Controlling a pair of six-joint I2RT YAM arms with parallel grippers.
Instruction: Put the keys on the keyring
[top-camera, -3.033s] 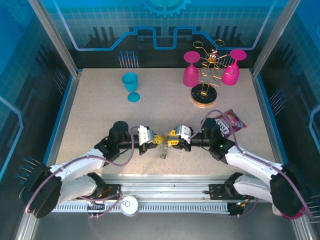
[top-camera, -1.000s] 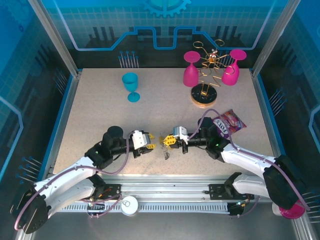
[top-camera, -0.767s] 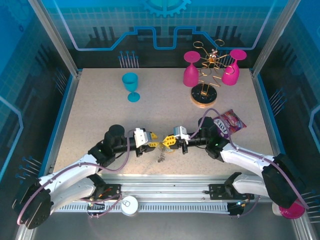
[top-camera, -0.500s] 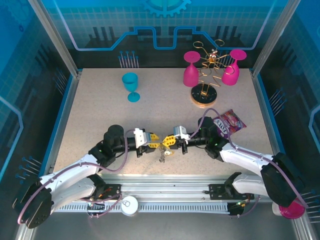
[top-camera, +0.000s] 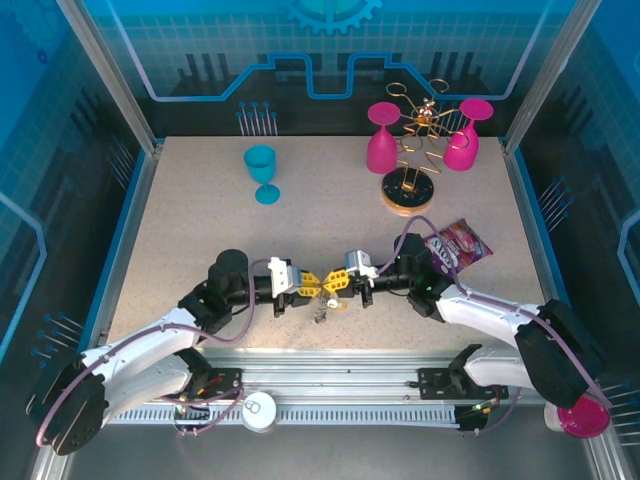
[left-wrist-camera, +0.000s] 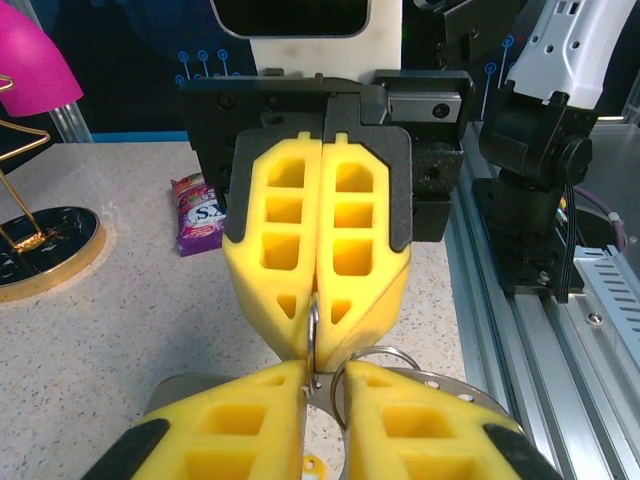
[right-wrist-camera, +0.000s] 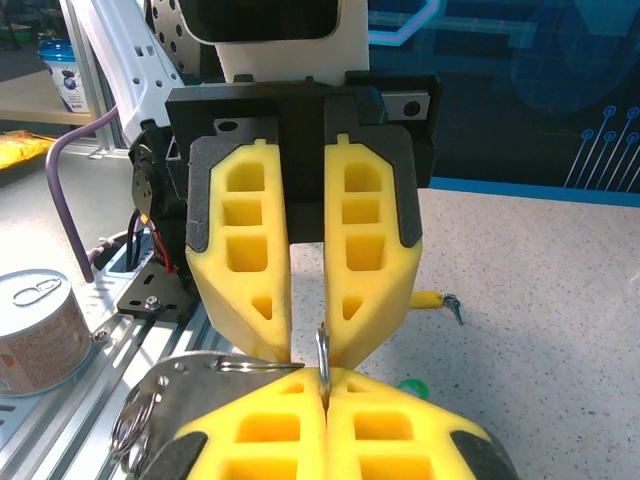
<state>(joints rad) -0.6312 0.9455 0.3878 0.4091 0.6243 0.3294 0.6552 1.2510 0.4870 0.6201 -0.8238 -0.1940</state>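
left hand and right hand meet tip to tip, keyring and keys dangling below.

Left pincer and right pincer meet tip to tip at the keyring; keys hang beneath; rack well behind.

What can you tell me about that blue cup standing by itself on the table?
The blue cup is a small goblet that looks like plastic, all one turquoise colour. It has an open bowl, a short stem and a round foot. It stands upright on its foot on the speckled table, in the far left part, with bare tabletop all around it and nothing touching it.
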